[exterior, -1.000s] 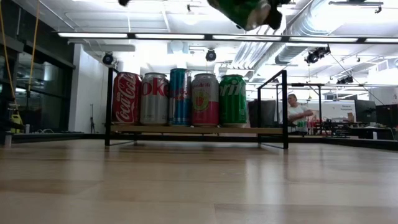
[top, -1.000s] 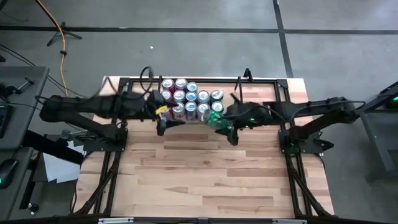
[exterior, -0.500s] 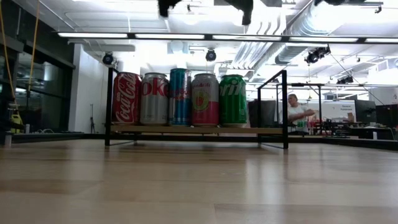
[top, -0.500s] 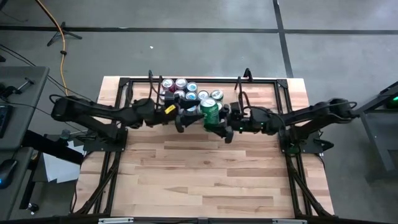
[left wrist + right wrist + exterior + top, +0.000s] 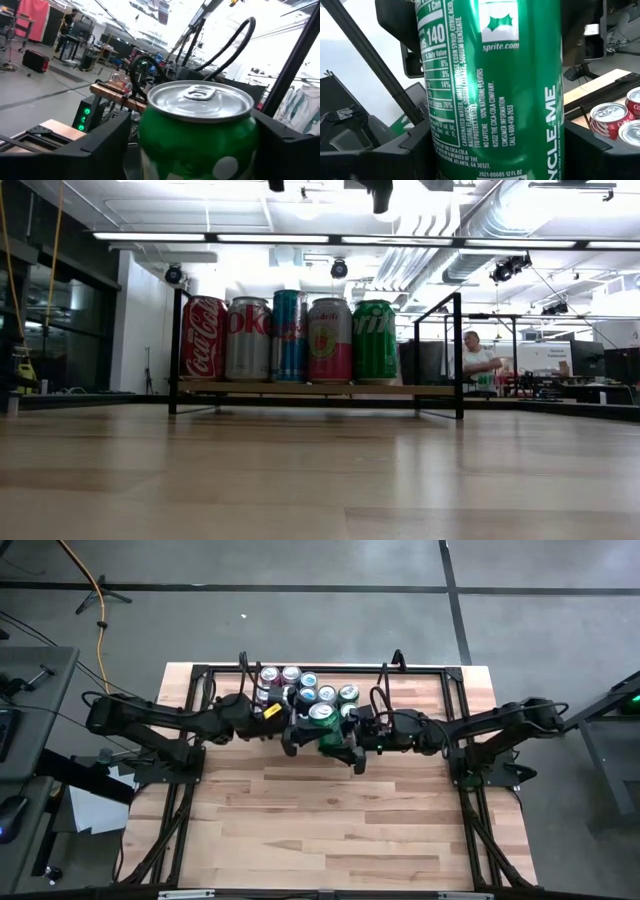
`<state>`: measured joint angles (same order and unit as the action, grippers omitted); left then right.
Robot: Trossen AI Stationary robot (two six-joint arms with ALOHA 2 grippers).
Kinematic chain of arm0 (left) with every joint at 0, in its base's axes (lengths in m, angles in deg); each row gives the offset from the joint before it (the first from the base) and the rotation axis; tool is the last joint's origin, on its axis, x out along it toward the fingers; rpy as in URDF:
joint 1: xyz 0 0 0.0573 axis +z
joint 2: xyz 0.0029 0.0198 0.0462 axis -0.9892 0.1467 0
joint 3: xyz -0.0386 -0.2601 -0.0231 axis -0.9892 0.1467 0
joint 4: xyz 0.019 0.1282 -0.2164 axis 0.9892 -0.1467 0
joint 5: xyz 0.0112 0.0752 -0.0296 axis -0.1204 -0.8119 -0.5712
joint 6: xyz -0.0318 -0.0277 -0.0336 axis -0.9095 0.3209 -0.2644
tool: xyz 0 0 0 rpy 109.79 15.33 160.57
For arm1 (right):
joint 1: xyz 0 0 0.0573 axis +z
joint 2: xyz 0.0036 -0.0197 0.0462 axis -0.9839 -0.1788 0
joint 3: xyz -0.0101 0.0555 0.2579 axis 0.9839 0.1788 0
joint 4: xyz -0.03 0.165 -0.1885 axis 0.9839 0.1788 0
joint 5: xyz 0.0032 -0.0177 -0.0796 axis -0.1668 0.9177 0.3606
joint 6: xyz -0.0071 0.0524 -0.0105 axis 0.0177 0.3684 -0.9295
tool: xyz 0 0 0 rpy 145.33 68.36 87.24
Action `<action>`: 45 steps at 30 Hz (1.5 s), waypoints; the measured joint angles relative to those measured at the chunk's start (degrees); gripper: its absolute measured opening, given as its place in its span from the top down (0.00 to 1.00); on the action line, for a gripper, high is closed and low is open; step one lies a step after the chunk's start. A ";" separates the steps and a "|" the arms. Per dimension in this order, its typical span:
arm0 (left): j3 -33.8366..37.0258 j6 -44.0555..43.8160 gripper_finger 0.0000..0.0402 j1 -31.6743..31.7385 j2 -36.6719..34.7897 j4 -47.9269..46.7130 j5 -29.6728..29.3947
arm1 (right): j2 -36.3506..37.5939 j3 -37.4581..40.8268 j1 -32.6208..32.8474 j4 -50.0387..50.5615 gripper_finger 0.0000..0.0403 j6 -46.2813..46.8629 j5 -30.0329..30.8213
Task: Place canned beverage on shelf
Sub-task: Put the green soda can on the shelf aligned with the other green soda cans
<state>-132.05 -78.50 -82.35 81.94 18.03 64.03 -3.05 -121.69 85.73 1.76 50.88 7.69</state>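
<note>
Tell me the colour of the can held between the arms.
Green, a Sprite can with a silver top; the right wrist view shows it best.

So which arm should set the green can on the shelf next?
Left, likely: its end effector is closing on the green can by the shelf; the right end effector is handing it over.

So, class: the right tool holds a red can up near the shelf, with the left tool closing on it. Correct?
No: the can is green, a Sprite, as the right wrist view shows. The rest stands: the right tool holds it up near the shelf, with the left tool closing on it.
</note>
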 joint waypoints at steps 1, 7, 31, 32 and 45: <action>0.00 0.01 0.31 -0.11 -0.02 0.00 0.03 | 0.00 -0.06 0.03 0.22 0.29 0.08 -0.01; 0.01 0.42 0.56 -0.32 -0.04 0.15 -0.09 | 0.07 -0.11 0.01 0.50 0.29 0.92 -1.44; -0.97 6.82 0.58 0.34 -9.48 -35.30 -18.47 | 11.64 -6.92 -6.89 33.23 0.04 4.72 -2.52; -2.14 6.80 0.58 0.33 -8.34 -37.37 -18.43 | 10.98 -9.03 -7.08 37.52 0.03 3.24 -2.45; -25.18 8.89 0.58 1.71 7.10 -59.96 -24.34 | 0.49 -32.65 -6.03 71.08 0.03 -14.26 6.31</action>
<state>-157.24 -69.61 -80.64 89.05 -41.93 39.69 -2.57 -154.34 79.70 72.84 36.61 14.00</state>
